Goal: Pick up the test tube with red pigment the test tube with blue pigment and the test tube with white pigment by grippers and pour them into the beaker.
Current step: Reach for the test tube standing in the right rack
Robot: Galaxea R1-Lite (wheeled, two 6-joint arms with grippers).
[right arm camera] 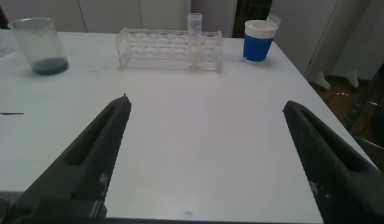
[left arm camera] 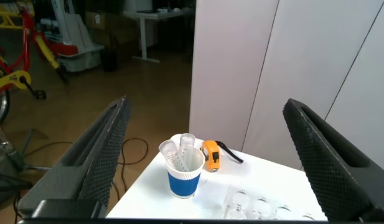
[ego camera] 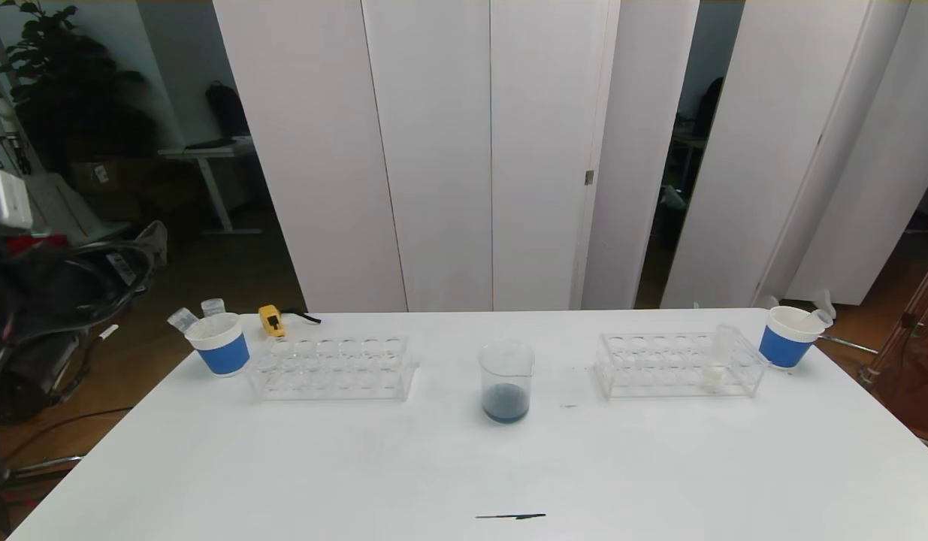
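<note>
Standing in the right rack (ego camera: 678, 366), the test tube with white pigment (ego camera: 715, 368) is faint; both the left gripper (left arm camera: 204, 155) and right gripper (right arm camera: 204, 155) are spread, their bases cropped.

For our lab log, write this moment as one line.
white-pigment tube: in right rack | beaker: dark liquid | left gripper, right gripper: open, empty

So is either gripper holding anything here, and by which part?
Nothing is held. The left gripper and the right gripper both stand open and empty.
</note>
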